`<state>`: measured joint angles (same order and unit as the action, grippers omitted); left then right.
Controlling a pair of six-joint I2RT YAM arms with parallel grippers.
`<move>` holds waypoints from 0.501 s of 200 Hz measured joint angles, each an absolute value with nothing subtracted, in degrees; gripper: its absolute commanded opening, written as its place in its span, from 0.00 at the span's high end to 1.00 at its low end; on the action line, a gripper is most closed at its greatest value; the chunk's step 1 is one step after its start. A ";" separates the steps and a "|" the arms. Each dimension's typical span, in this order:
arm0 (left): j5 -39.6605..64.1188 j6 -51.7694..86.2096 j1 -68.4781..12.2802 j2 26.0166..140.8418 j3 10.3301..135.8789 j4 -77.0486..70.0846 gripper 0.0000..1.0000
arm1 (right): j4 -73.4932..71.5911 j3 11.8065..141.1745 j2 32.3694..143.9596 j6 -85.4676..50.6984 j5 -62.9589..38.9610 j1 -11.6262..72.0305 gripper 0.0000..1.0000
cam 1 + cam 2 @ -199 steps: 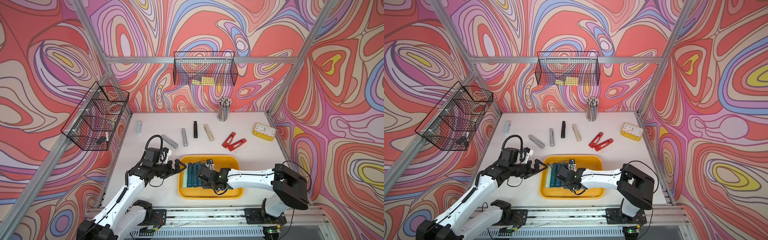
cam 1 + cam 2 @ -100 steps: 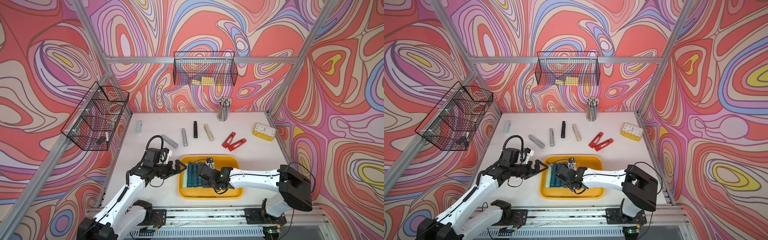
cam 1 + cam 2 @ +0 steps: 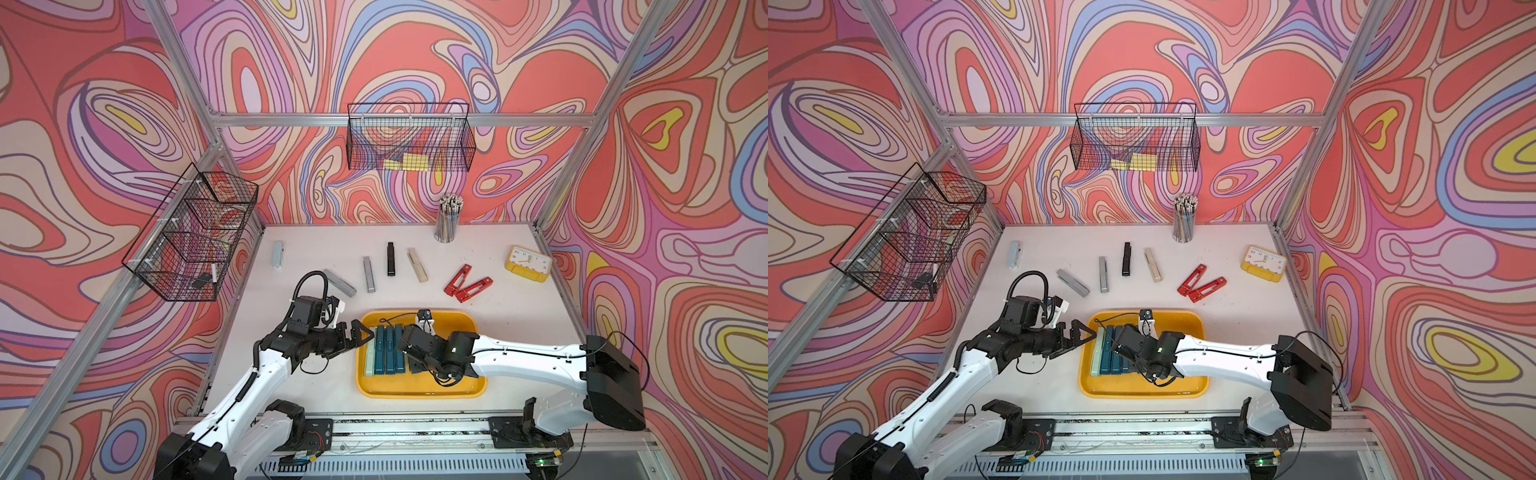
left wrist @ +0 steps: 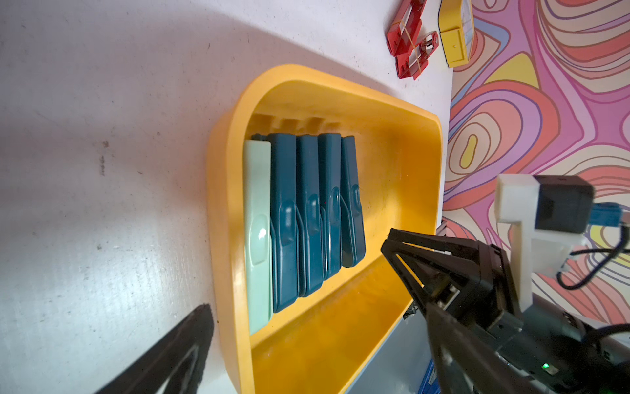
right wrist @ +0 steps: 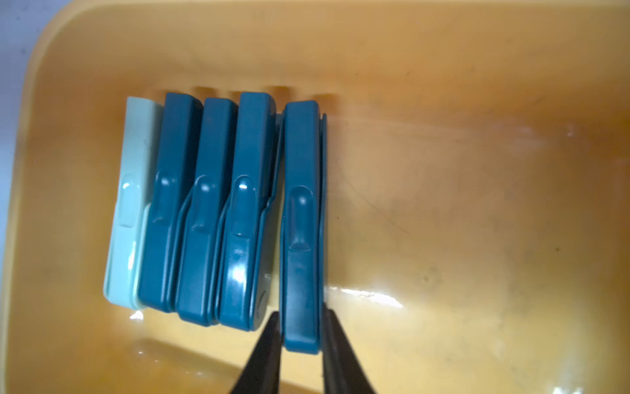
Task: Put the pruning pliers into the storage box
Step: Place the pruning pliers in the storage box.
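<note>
The yellow storage box (image 3: 419,395) (image 3: 1142,392) lies at the front of the table. Along its left side lie one pale green pruning plier (image 3: 369,353) and several teal ones (image 3: 386,349) side by side. My right gripper (image 3: 409,353) (image 5: 300,337) reaches into the box and is closing above the near end of the rightmost teal plier (image 5: 301,221), which rests on the box floor. My left gripper (image 3: 353,340) (image 4: 317,358) hovers open at the box's left rim, holding nothing. More pliers lie behind the box: grey (image 3: 369,274), black (image 3: 390,258), beige (image 3: 417,265) and red (image 3: 457,279).
A yellow clock (image 3: 528,264) stands at the back right and a cup of pencils (image 3: 448,220) by the back wall. Black wire baskets hang on the back wall (image 3: 409,141) and the left wall (image 3: 191,237). Two more grey pliers (image 3: 277,255) (image 3: 340,282) lie at the left.
The right gripper's jaws have risen clear of the rightmost teal plier inside the box. The left arm has stayed where it was, open.
</note>
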<state>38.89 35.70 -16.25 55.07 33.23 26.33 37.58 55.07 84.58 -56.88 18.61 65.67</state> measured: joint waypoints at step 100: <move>38.79 35.81 -16.58 56.40 33.23 25.67 0.01 | 35.46 51.42 87.74 -55.29 18.85 61.19 1.00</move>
<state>38.79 35.81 -16.58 56.40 33.23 25.67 35.46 51.42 87.74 -55.29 18.85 61.19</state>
